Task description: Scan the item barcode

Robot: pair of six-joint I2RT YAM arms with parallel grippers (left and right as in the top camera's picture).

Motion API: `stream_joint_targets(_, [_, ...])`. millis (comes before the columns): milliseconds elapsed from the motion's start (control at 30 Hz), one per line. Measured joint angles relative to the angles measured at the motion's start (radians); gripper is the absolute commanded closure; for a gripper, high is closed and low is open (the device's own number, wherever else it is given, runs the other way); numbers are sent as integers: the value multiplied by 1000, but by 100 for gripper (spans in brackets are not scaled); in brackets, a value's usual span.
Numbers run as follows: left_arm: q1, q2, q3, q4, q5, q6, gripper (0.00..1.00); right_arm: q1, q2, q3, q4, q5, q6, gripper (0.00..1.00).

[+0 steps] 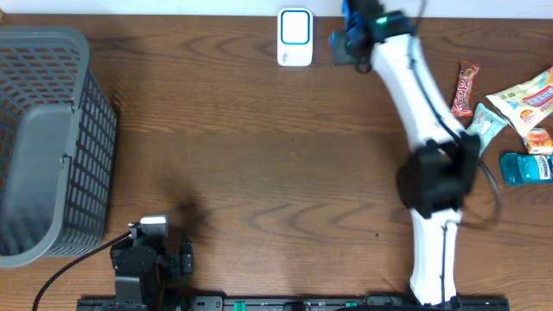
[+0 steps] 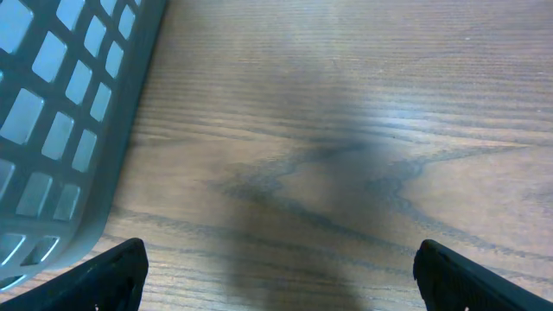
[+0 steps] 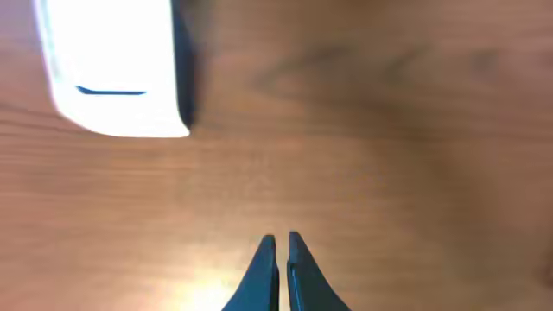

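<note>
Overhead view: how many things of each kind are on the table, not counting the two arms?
Snack packets: 4
Blue-green container: 1
White scanner: 1
Grey basket: 1
Total: 7

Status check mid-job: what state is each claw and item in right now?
Left claw, open, holding nothing.
Right claw, shut, holding nothing.
Scanner, on the table, untouched.
Basket, upright.
Snack packets, lying on the table, none picked up.
</note>
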Motion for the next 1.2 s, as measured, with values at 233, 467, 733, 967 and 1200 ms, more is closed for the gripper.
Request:
stream_joint_targets(233, [0, 0, 0, 0, 0, 0, 2, 3, -336, 11, -236, 14, -6, 49])
stream_joint_targets(467, [0, 0, 0, 0, 0, 0, 2, 15, -605, 11, -447, 7, -10, 1])
stream_joint_targets(733, [0, 0, 0, 0, 0, 0, 2, 15, -851, 12, -561, -2, -11, 1])
stream_joint_targets(967, [0, 0, 0, 0, 0, 0, 2, 15, -981, 11, -628, 10, -22, 1])
stream_joint_targets(1200, [0, 0, 0, 0, 0, 0, 2, -72, -1099, -19, -575, 30, -45, 1])
